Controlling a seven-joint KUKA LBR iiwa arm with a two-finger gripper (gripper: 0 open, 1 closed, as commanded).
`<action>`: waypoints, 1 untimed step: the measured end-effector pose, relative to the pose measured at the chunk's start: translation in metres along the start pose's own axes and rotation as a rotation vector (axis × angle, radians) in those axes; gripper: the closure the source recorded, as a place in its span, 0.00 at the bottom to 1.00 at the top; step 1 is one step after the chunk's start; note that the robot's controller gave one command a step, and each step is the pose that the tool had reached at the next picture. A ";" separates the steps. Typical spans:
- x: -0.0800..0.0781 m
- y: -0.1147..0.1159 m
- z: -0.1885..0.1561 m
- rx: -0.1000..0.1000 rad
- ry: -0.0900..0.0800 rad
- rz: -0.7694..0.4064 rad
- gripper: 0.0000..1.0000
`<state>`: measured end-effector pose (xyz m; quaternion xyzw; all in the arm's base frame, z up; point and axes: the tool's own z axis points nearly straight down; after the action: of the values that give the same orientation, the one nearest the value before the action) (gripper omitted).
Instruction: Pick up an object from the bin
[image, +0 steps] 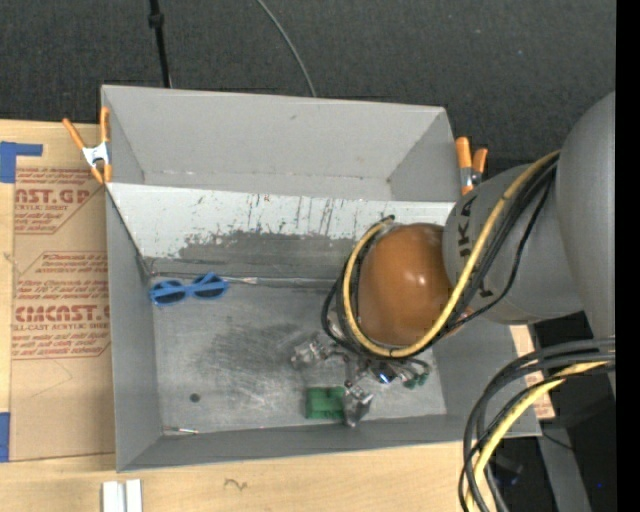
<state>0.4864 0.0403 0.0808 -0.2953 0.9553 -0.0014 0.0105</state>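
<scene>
My gripper (332, 378) hangs low over the front right part of the bin floor, under the arm's orange dome. Its two metal fingertips stand apart, one at the left (306, 353) and one nearer the front wall (357, 404), so it is open with nothing between them. A small green block (321, 403) lies on the floor by the front wall, just left of the nearer fingertip and touching or almost touching it. A blue pair of toy glasses (188, 289) lies far off at the back left, along the foot of the sloped wall.
The arm and its cables cover the bin's right side. The front wall runs close in front of the green block. Bare scuffed floor stretches from the gripper leftward to the blue glasses.
</scene>
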 end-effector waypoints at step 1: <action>0.004 0.001 0.002 -0.007 0.013 0.007 1.00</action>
<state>0.4824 0.0387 0.0790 -0.2922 0.9563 -0.0001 0.0034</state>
